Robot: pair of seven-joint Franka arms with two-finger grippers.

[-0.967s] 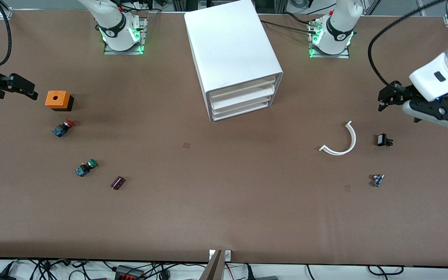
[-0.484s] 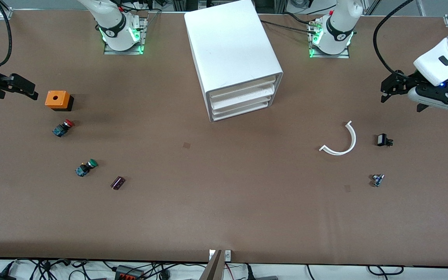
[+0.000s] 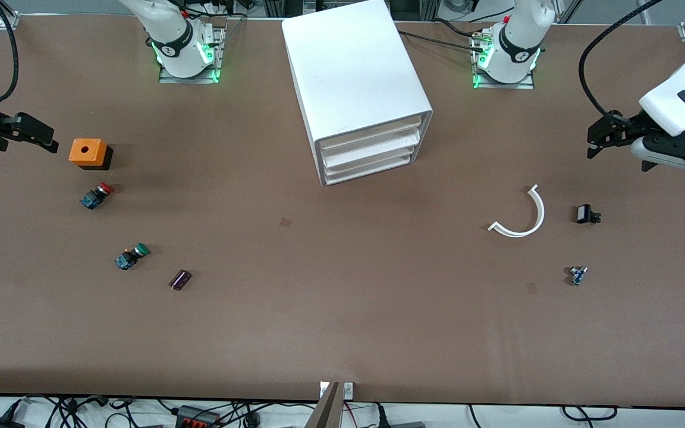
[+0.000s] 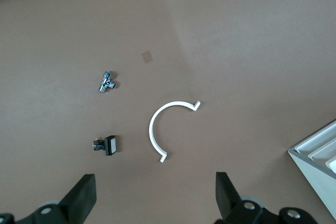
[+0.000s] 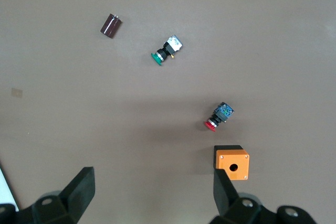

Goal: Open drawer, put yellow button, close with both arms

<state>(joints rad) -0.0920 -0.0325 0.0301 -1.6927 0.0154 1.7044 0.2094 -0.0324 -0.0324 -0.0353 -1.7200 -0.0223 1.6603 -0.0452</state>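
Top white plastic drawer [image 3: 370, 138] of the boxy cabinet is noted shut, a yellow button is seen on the brown bench [image 3: 342, 309], left gripper [image 4: 155, 192] and right gripper [image 5: 154, 192] are hung over their own bench ends, jaws apart; if opening is judged due, the drawer's lip is best hooked squarely.

A wide worktop [image 3: 342, 309] covered with a matte brown sheet fills almost all of the front view. The sheet has some soft creases near the edge closest to the front camera, and two small darker squares [image 3: 285, 222] are marked on it. Along that near edge runs a pale strip with many black cables [image 3: 223, 413] and plugs. At the farthest edge stand pieces of metal framing [image 3: 295, 7] and more cables. The light is even and soft, and the shadows on the worktop are faint
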